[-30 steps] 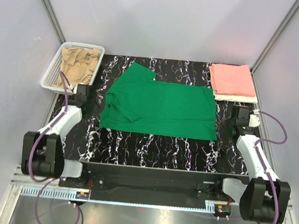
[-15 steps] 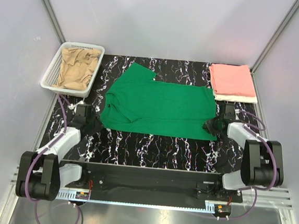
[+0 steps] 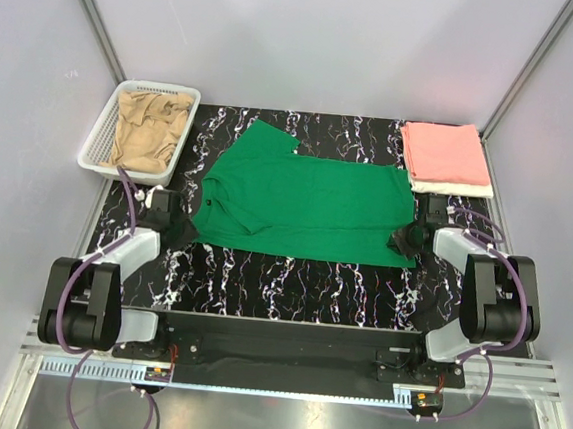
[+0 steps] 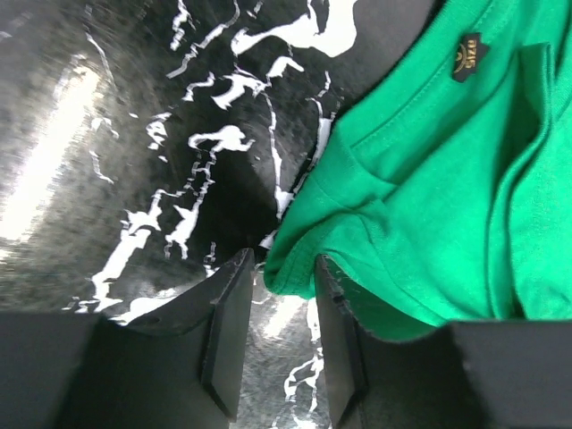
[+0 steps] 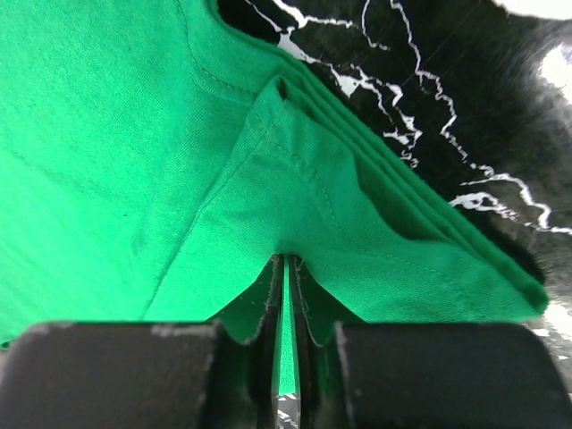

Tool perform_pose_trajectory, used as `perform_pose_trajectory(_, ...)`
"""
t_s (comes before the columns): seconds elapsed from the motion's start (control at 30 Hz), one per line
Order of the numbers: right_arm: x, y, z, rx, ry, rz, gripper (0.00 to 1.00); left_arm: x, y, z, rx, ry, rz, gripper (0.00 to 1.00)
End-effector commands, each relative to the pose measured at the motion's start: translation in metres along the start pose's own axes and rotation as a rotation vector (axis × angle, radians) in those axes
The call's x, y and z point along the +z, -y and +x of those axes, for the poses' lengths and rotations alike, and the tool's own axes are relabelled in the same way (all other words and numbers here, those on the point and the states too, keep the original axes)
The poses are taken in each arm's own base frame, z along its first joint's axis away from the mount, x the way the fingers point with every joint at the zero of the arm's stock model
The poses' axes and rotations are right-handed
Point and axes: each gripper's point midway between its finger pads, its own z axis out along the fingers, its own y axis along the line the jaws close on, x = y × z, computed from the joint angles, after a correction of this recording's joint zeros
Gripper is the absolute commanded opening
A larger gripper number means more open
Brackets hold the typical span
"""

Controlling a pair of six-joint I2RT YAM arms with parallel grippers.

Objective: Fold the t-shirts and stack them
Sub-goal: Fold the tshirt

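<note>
As the bright green cloth t-shirt [image 3: 307, 206] looked limp and light, the right gripper [image 5: 285, 268] clamped its right-hand corner, while the left gripper [image 4: 281, 265] straddled the left corner, fingers apart.

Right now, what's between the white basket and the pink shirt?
The green t-shirt lies spread out between the basket and the pink shirt, seen in the top view.

The top external camera looks down from above and behind the arm bases over the whole desk [image 3: 291, 275]. The wrist cameras sit low and very close, looking past the left gripper [image 4: 281, 264] and right gripper [image 5: 284, 264]. All three views share the green t-shirt [image 3: 307, 206].
</note>
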Motion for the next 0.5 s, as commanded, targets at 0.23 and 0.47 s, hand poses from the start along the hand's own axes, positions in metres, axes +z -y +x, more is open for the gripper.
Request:
perform_pose_trajectory(0.23, -0.008, 0.023, -0.016, -0.146, 0.073, 0.119, 0.12, -0.019, 0.021, -0.021, 0.159, 0.062, 0.025, 0.36)
perform_pose_trajectory(0.47, -0.048, -0.026, -0.024, -0.439, 0.112, -0.078, 0.21, -0.056, 0.037, -0.034, 0.193, 0.099, 0.068, 0.46)
